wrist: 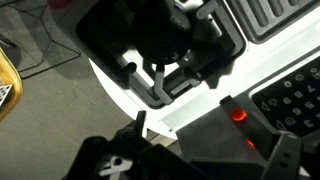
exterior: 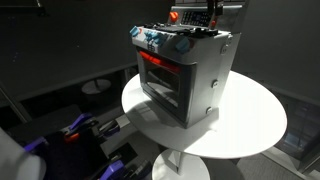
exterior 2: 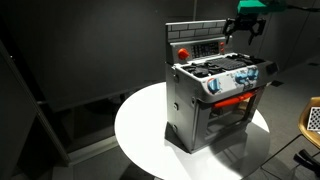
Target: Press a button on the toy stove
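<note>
Silver-grey boxy toy stove (exterior 2: 200, 100) sits on a round white table (exterior 2: 140, 130).

Smooth, faintly glossy plastic seen on the boxy silver-grey toy stove (exterior: 205, 80), soft satin sheen shown by the round white table (exterior: 252, 125).

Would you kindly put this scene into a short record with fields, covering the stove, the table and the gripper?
Support: round white table
Object: toy stove, upright, near the table's middle
Front: dark oven window with red handle bar above
Controls: knobs in a row along the top front edge
Arm: gripper looks open, holding nothing, above the back panel
Contact: none visible between gripper and stove
</note>
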Tool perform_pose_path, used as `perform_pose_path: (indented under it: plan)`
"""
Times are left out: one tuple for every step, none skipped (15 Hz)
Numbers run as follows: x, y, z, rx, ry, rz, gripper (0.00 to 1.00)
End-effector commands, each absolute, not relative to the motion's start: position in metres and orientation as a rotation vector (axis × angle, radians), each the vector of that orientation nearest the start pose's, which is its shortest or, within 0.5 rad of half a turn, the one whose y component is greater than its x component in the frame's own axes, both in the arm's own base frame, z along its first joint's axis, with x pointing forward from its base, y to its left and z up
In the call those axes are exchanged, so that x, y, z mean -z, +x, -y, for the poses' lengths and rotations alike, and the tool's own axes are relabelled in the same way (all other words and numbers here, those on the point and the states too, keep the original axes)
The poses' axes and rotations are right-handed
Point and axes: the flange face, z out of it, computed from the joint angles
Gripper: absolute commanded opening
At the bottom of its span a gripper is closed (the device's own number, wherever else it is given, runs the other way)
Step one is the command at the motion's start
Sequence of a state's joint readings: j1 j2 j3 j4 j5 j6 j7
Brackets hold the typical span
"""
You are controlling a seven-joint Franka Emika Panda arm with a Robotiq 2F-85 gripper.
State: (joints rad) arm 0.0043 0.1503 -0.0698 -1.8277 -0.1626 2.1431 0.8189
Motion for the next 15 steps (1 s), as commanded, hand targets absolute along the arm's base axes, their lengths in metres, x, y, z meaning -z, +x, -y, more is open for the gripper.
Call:
perform_pose_path:
  plan:
    - [-0.466,0.626,0.053,0.322,-2.938,-1.293,1.0]
    - [-0.465,0.628,0.054,0.321,-2.936,-1.29,1.0]
    - [-0.464,0.629,0.054,0.321,-2.934,-1.29,1.0]
    - [-0.463,0.63,0.054,0.327,-2.932,-1.285,1.0]
    - [-0.464,0.632,0.054,0.334,-2.928,-1.28,1.0]
    - [-0.464,0.634,0.054,0.343,-2.927,-1.275,1.0]
    - [-0.465,0.635,0.054,0.348,-2.927,-1.273,1.0]
    - [-0.465,0.636,0.054,0.356,-2.925,-1.268,1.0]
    - [-0.465,0.637,0.054,0.364,-2.924,-1.266,1.0]
    - [-0.465,0.638,0.054,0.371,-2.922,-1.263,1.0]
    - [-0.465,0.64,0.054,0.377,-2.919,-1.258,1.0]
    - [-0.465,0.641,0.054,0.382,-2.917,-1.255,1.0]
    - [-0.464,0.641,0.055,0.379,-2.918,-1.253,1.0]
    - [-0.463,0.642,0.055,0.377,-2.917,-1.251,1.0]
    - [-0.462,0.643,0.055,0.376,-2.916,-1.252,1.0]
